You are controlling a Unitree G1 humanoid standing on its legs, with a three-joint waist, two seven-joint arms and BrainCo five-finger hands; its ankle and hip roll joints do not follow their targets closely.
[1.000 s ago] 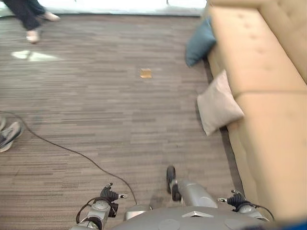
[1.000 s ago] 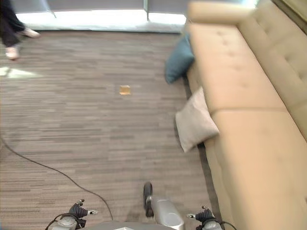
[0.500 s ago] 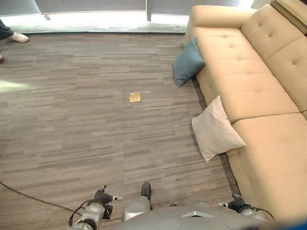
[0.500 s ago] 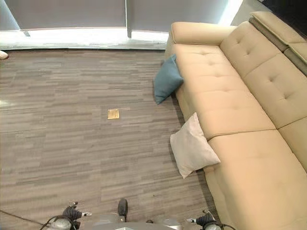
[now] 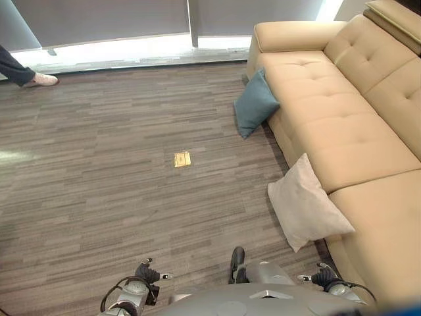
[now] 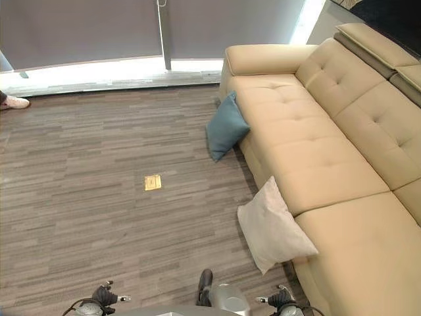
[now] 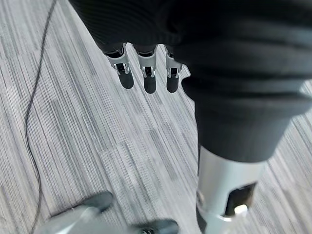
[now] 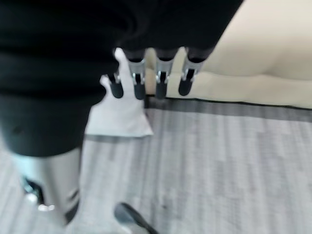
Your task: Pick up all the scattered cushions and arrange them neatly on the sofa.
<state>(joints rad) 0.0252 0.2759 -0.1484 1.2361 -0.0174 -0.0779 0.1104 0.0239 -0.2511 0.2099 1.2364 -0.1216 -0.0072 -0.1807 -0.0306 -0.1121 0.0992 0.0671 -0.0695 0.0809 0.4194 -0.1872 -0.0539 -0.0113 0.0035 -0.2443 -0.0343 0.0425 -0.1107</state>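
Note:
Two cushions lie on the floor, leaning against the front of the beige sofa. The blue cushion rests near the sofa's far armrest. A cream cushion leans closer to me, at the seam between two seat sections. My left hand hangs over bare floor, fingers straight and holding nothing. The fingers of my right hand are also straight and hold nothing, with the cream cushion and the sofa's base showing beyond them. Both hands are well apart from the cushions.
A small brass floor plate sits in the wood-look floor to the left of the cushions. A person's shoe stands at the far left by the window wall. Open floor stretches left of the sofa.
The camera has swung and lifted, so the sofa and both cushions now show more fully. The cushions lie as before. The person's foot at the far left has shifted.

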